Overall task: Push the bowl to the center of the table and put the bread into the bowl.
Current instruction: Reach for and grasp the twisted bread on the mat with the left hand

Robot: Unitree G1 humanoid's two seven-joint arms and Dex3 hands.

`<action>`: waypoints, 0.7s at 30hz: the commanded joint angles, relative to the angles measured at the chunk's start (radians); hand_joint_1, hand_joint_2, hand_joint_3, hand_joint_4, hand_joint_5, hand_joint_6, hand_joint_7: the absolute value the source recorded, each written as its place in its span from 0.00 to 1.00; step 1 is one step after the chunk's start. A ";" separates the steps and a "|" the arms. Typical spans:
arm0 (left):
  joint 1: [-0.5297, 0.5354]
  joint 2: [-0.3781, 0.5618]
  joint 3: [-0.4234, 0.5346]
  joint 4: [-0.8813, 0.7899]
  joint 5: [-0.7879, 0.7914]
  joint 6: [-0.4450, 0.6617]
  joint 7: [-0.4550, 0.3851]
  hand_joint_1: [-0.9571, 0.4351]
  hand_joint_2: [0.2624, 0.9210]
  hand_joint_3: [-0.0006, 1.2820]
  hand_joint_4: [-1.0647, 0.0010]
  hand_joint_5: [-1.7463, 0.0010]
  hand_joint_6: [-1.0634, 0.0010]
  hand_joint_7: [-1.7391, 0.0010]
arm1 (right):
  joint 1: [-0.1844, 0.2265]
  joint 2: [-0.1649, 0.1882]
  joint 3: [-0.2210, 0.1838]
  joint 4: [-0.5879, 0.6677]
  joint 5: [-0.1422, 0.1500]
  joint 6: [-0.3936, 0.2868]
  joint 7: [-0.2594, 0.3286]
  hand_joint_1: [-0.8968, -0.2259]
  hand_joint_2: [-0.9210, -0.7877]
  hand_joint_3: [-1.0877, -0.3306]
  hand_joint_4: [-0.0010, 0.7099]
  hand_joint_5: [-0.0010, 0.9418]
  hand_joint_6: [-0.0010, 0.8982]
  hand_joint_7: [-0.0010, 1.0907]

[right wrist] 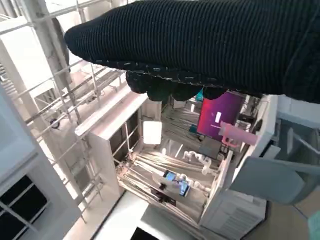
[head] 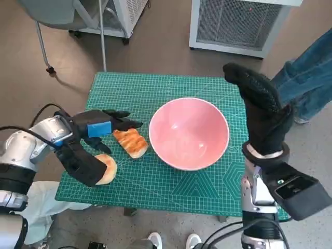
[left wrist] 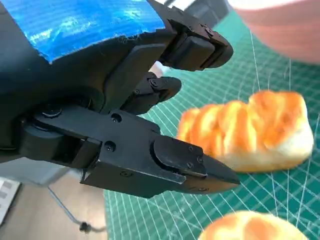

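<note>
The pink bowl [head: 189, 133] stands on the green cutting mat [head: 155, 85] that covers the counter, a little to the right of the middle. Just beside its left rim lies a long piece of bread [head: 130, 142] with brown stripes on its crust; the head view does not show clearly if it touches the bowl. A second, rounder bread [head: 107, 168] lies near the front left corner of the mat.

The left robot hand [head: 96, 140] is above this left part of the counter. Its fingers are spread apart and hold nothing: the upper ones reach toward the long bread, and the lower part reaches down to the round bread and partly covers it. In the left wrist view the black fingers [left wrist: 170, 165] are apart, close to the long bread [left wrist: 245, 130], with green mat visible between them and the bread.

The right robot hand [head: 262, 109] is raised at the right side of the bowl, its glove pointing upward. It holds nothing, and its fingers look stretched out, close to each other.
</note>
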 commanded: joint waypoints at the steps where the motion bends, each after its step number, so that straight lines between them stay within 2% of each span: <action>1: -0.044 -0.010 -0.016 0.043 -0.004 0.012 0.004 0.54 0.75 0.00 0.82 0.99 0.70 0.99 | 0.031 -0.003 -0.001 -0.010 -0.006 0.017 -0.011 0.42 0.00 0.44 0.38 0.02 0.00 0.72; 21: -0.115 -0.095 -0.080 0.217 0.007 0.094 0.033 0.59 0.78 0.00 0.77 0.99 0.66 0.99 | 0.041 0.005 0.004 -0.006 -0.001 0.016 -0.013 0.41 0.00 0.44 0.38 0.02 0.00 0.70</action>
